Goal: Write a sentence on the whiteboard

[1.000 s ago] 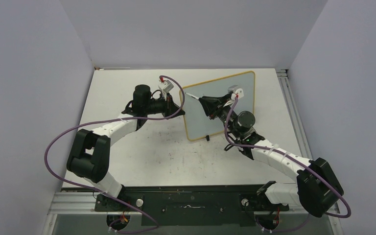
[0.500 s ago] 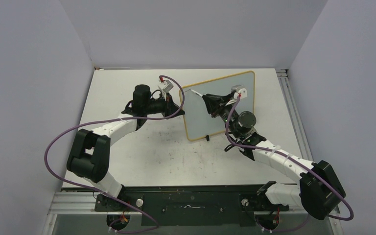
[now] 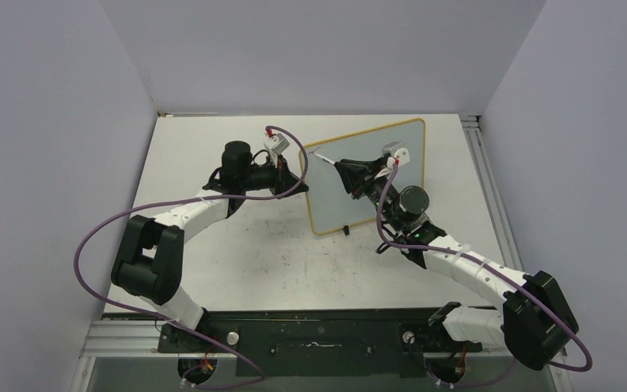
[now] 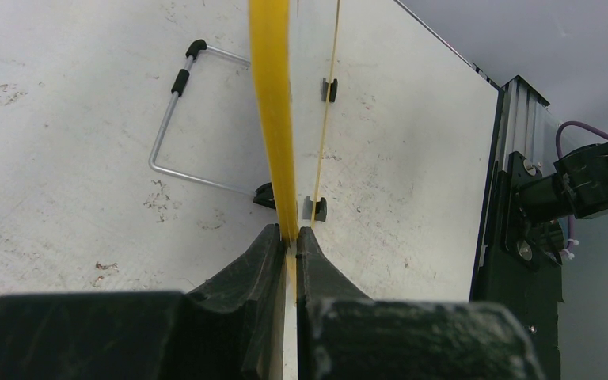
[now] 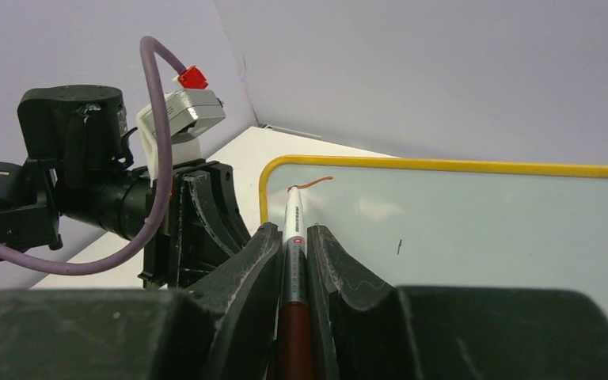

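The whiteboard (image 3: 392, 139) stands tilted on the table, white with a thin yellow frame (image 5: 443, 165). My left gripper (image 3: 295, 178) is shut on its left edge; in the left wrist view the yellow edge (image 4: 273, 119) runs between my jaws (image 4: 288, 237). My right gripper (image 3: 344, 174) is shut on a marker (image 5: 293, 261) with a white and brown barrel. Its tip touches the board near the top left corner. The sentence is only one short reddish stroke (image 5: 313, 183) at the tip.
A wire stand (image 4: 176, 119) of the board rests on the table behind it. Small black feet (image 3: 347, 230) hold the bottom edge. A small dark mark (image 5: 399, 246) is on the board. Grey walls enclose the table.
My right gripper has shifted the marker tip slightly along the top left of the board, up-right and then back left. The left arm and board have not moved.
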Tool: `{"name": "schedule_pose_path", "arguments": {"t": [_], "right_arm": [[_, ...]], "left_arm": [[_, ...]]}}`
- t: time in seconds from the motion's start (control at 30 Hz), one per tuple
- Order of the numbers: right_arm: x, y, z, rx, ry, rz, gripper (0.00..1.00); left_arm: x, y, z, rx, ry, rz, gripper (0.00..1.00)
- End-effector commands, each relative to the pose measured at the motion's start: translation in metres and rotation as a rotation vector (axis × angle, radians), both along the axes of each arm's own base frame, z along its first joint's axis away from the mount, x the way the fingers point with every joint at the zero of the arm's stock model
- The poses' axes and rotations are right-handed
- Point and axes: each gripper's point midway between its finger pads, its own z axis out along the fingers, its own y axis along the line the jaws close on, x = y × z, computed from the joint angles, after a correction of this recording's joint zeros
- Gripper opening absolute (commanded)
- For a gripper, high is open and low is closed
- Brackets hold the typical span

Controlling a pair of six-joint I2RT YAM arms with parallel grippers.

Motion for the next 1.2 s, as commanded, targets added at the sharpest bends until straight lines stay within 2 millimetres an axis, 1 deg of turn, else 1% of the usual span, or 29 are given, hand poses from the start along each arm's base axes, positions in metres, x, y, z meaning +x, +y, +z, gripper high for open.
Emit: {"name": "schedule_pose_path", "arguments": {"t": [0.0, 0.2, 0.43, 0.6, 0.73, 0.87, 1.07, 1.17], "right_arm": [[-0.012, 0.009, 0.029, 0.032, -0.096, 0.067, 0.05], [-0.007, 0.015, 0.027, 0.028, -0.088, 0.073, 0.05], [-0.001, 0.013, 0.023, 0.028, -0.08, 0.044, 0.05], [0.004, 0.012, 0.015, 0.015, -0.065, 0.025, 0.05], [0.004, 0.01, 0.009, 0.009, -0.053, 0.017, 0.05], [0.0, 0.006, -0.004, -0.008, -0.022, 0.011, 0.05], [-0.008, 0.0, -0.031, -0.026, 0.042, 0.011, 0.05], [-0.012, -0.001, -0.04, -0.03, 0.066, 0.014, 0.05]], "left_arm": [[0.005, -0.004, 0.022, -0.029, -0.056, -0.022, 0.0], [0.004, -0.004, 0.022, -0.03, -0.055, -0.024, 0.0], [0.004, -0.004, 0.022, -0.03, -0.056, -0.026, 0.0], [0.004, -0.004, 0.022, -0.03, -0.055, -0.028, 0.0], [0.003, -0.004, 0.022, -0.031, -0.054, -0.029, 0.0], [0.003, -0.004, 0.022, -0.032, -0.055, -0.029, 0.0], [0.004, -0.004, 0.022, -0.033, -0.054, -0.03, 0.0], [0.004, -0.004, 0.021, -0.032, -0.053, -0.029, 0.0]]}}
